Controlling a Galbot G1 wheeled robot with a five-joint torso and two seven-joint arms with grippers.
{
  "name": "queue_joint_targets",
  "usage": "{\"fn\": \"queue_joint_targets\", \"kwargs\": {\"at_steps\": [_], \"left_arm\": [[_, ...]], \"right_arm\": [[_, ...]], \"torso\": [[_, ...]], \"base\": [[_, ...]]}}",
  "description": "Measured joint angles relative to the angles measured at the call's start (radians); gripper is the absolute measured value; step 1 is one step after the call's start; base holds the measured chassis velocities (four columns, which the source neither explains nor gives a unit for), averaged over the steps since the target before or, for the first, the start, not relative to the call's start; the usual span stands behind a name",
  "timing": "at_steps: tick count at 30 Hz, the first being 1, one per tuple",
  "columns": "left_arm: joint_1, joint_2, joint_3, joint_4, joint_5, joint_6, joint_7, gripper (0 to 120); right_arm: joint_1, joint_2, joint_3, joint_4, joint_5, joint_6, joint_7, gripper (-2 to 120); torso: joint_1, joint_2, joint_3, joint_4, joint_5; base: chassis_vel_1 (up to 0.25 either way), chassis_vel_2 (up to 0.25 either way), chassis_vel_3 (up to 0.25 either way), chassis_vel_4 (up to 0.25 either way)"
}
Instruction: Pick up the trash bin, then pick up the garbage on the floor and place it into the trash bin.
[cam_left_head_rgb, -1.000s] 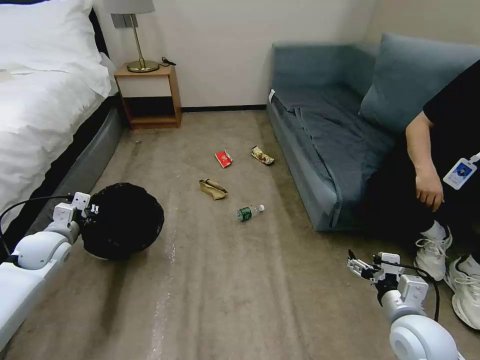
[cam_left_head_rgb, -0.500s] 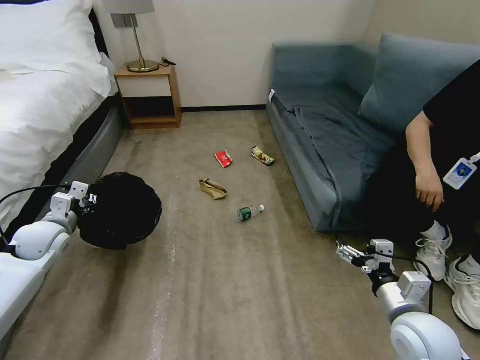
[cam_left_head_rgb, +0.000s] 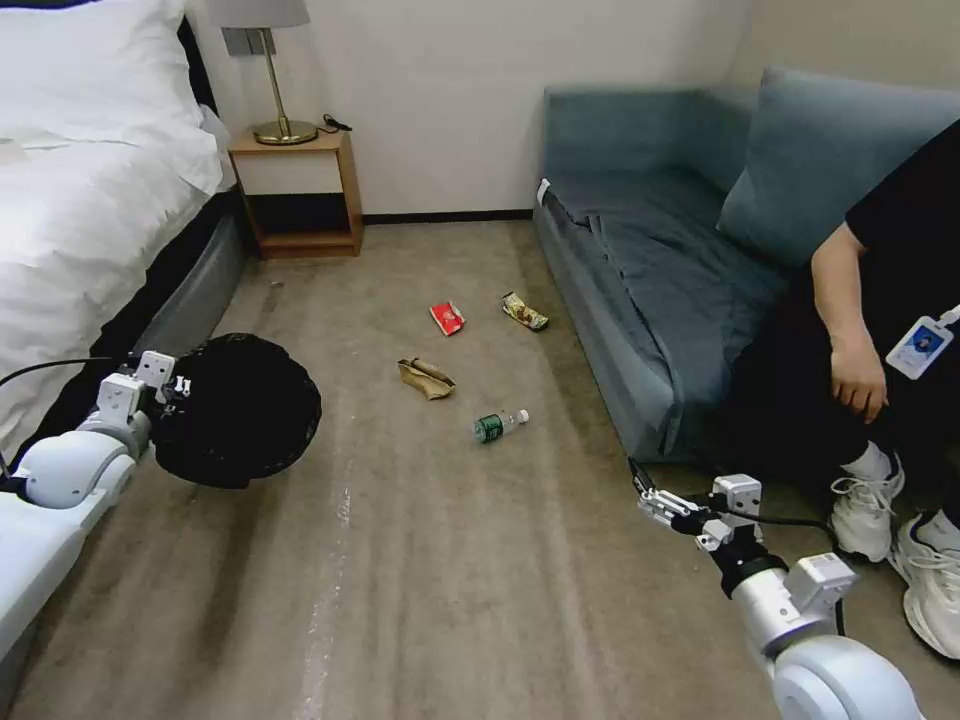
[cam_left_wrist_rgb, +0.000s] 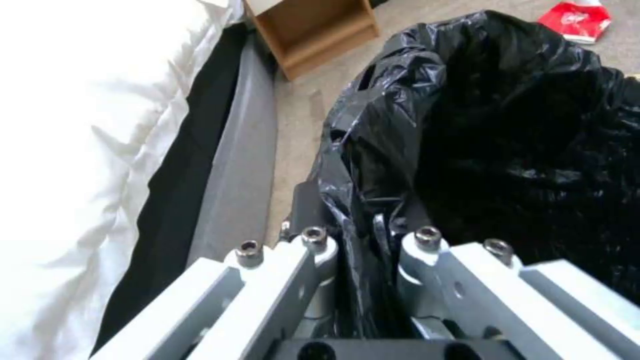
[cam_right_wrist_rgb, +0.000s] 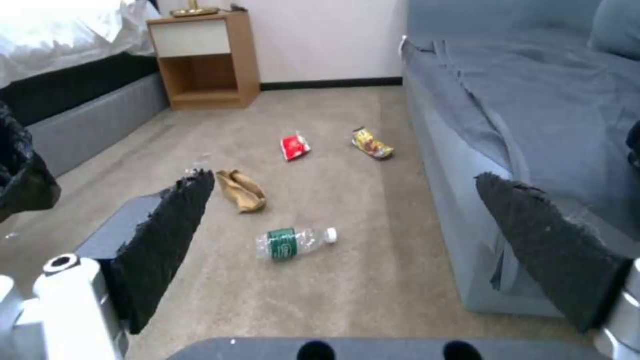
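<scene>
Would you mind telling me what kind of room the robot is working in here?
It looks like a hotel-style bedroom, probably. A bed with white linen stands beside a wooden nightstand carrying a brass lamp, and a blue-grey sofa sits across the carpeted floor.

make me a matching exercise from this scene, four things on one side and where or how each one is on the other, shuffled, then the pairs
Things
1. trash bin
2. clear bottle
3. red snack packet
4. right gripper

States
A. lying on its side on the carpet, nearest the robot of the litter
B. open, in the air near the sofa corner
C. clamped at its bag-lined rim by the left gripper
D. flat on the carpet, beside the yellow-brown wrapper and farther from the robot than the crumpled brown paper bag

Pairs: 1-C, 2-A, 3-D, 4-B
</scene>
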Motion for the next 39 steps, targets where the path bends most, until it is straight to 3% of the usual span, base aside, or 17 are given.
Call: {"fn": "queue_joint_targets", "kwargs": {"at_steps": [39], "left_arm": [[0.090,-0.010,-0.054,-0.023,0.042,0.003,0.019,7]], "right_arm": [[-0.003,-0.028,-0.038,-0.007,-0.011,0.004,-0.019,100]], "torso": [[0.000,0.000,0.000,0.0000,0.0000]], "base": [[-0.002,0.005,0.006,-0.004]]}}
